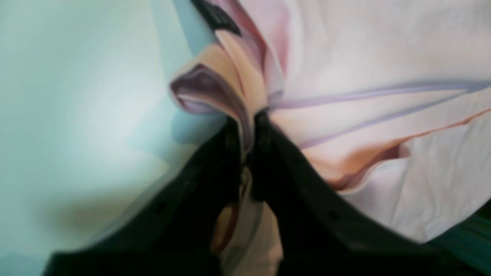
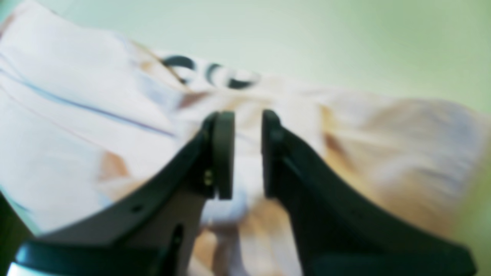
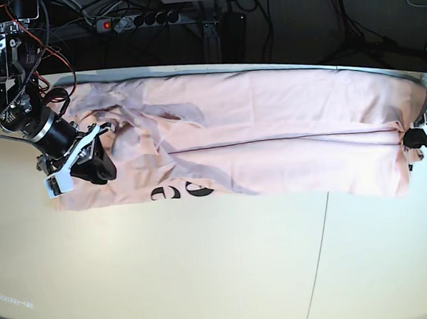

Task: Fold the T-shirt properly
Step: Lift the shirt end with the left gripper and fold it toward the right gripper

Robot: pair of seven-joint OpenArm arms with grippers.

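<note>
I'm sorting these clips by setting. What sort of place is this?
Probably a robotics lab or workshop bench: a pale table with the T-shirt spread across it, a power strip and loose cables behind.

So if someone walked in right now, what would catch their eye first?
The long pale pink T-shirt stretched across the far half of the table, black lettering peeking out at its near edge. The left gripper pinches a bunched fold at one end, while the right gripper sits at the other end, fingers parted.
</note>
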